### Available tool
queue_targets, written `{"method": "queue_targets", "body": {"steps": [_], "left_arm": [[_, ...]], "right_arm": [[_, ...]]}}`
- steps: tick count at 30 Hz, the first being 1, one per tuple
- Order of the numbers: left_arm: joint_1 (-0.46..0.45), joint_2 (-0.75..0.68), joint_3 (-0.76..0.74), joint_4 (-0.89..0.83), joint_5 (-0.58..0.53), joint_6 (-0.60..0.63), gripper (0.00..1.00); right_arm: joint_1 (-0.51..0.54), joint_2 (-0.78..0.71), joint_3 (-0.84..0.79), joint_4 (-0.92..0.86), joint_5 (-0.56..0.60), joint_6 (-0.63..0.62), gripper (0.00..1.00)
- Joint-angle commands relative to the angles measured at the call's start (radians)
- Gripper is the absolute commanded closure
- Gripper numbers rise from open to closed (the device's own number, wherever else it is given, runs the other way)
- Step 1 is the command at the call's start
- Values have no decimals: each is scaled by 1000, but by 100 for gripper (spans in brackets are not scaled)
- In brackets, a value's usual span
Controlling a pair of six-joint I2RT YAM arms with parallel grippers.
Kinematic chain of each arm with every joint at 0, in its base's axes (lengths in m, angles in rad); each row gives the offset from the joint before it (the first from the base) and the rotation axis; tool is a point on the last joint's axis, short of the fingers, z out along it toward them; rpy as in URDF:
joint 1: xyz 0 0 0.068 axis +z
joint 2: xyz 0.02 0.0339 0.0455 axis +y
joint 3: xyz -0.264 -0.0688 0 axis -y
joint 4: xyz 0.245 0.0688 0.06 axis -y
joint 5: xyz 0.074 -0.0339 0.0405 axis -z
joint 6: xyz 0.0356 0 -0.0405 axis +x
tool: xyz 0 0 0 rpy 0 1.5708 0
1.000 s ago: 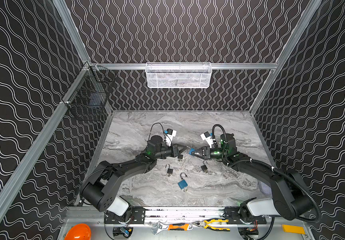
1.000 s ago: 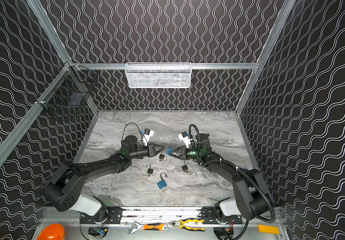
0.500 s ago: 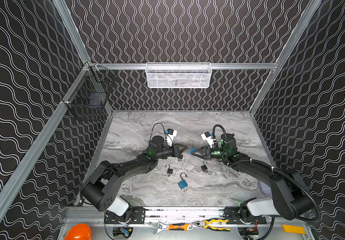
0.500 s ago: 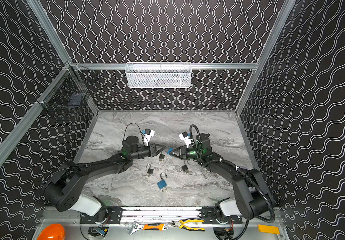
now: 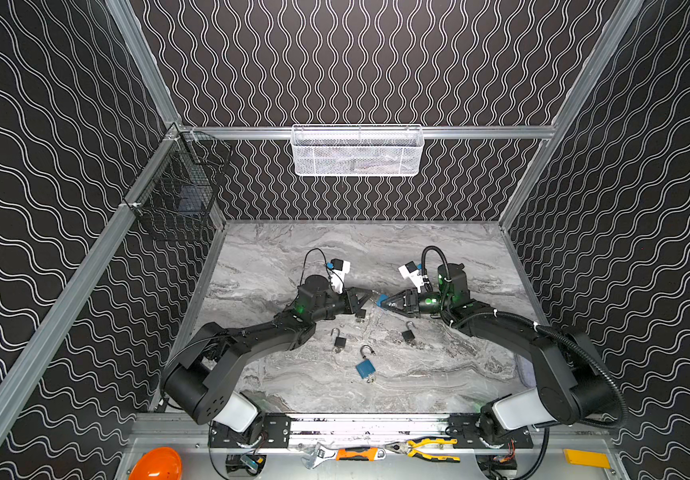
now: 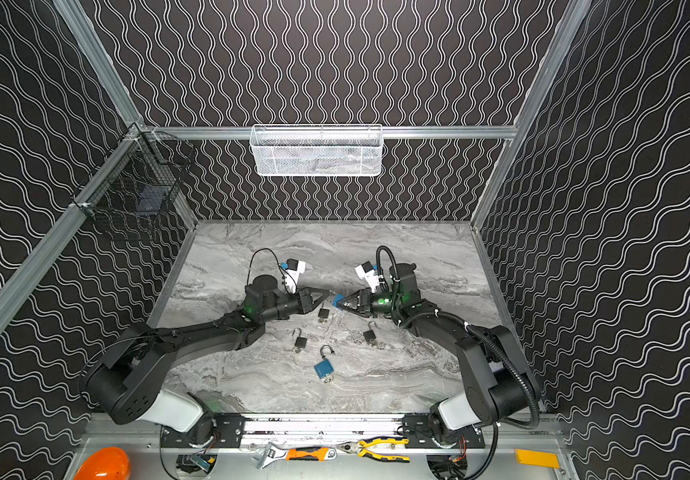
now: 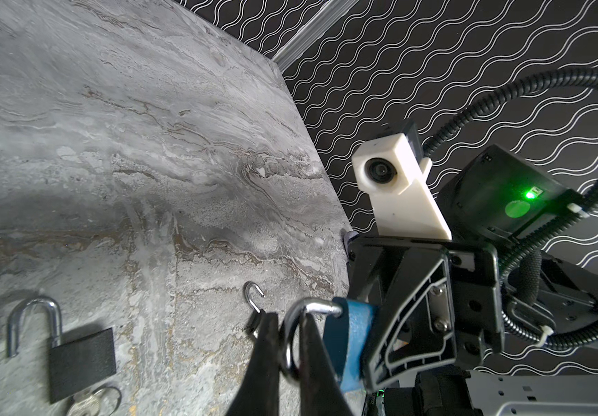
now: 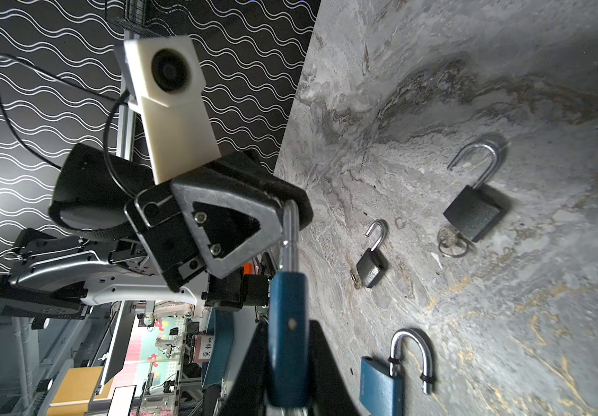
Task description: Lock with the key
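A blue padlock (image 5: 381,300) (image 6: 338,300) hangs above the middle of the table between my two grippers. My right gripper (image 5: 386,302) (image 8: 287,326) is shut on its blue body (image 8: 286,317). My left gripper (image 5: 370,294) (image 7: 288,324) is shut on its steel shackle (image 7: 317,308), which reaches out from the body (image 7: 349,335) toward the left arm. In the right wrist view the shackle (image 8: 289,230) is edge-on. Whether it is latched I cannot tell. The key of this padlock is hidden.
Three black padlocks with open shackles (image 5: 360,312) (image 5: 339,340) (image 5: 408,334) and a second blue one (image 5: 365,367) lie on the marble table below the grippers. One black padlock (image 7: 81,360) has keys (image 7: 90,399) in it. A white basket (image 5: 356,153) hangs on the back wall.
Both grippers and the blue padlock between them have shifted only slightly. Both grips look the same as before.
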Motion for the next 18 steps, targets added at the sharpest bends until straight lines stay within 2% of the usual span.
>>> {"method": "queue_targets", "body": {"steps": [1, 5, 10, 18], "left_arm": [[-35, -9, 7, 56, 241, -2, 100], [-36, -12, 10, 48, 251, -2, 100], [-38, -18, 8, 62, 257, -21, 100], [-41, -21, 22, 22, 250, -4, 100]], "right_arm": [[2, 21, 33, 177, -2, 28, 100], [-4, 27, 32, 203, -16, 54, 100], [-5, 34, 48, 130, 13, 2, 100], [-5, 53, 58, 124, 10, -13, 100]]}}
